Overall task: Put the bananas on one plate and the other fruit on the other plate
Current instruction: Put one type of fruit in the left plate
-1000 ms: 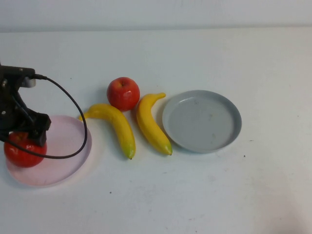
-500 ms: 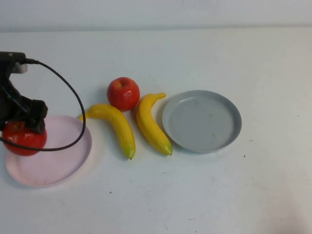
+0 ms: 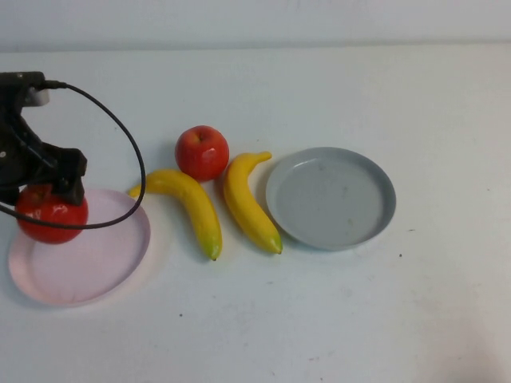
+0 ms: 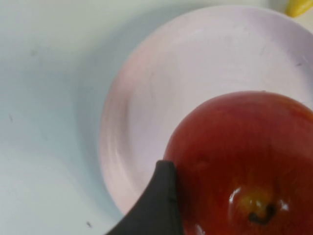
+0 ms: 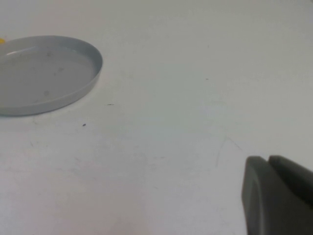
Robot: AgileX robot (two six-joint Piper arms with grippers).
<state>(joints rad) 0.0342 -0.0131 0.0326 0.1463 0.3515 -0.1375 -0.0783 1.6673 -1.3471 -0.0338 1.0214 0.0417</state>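
Note:
My left gripper (image 3: 49, 198) is wide open around a red apple (image 3: 49, 215), holding it over the far left edge of the pale pink plate (image 3: 96, 263). The left wrist view shows that apple (image 4: 244, 161) stem-up beside one dark finger (image 4: 156, 205), with the pink plate (image 4: 161, 73) under it. A second red apple (image 3: 202, 152) rests on the table. Just in front of it lie two yellow bananas (image 3: 192, 206) (image 3: 246, 203). To their right sits the grey-blue plate (image 3: 330, 198), with nothing on it. My right gripper (image 5: 274, 193) is shut, out of the high view, over bare table beside the grey-blue plate (image 5: 44, 73).
The left arm's black cable (image 3: 132, 152) loops over the pink plate's far edge. A banana tip (image 4: 299, 6) shows just past the pink plate. White tabletop stretches out on the right and along the front.
My left gripper and the apple in it have moved together, away from the table's front edge and slightly right, from the plate's left side to its far left edge. Nothing else moved.

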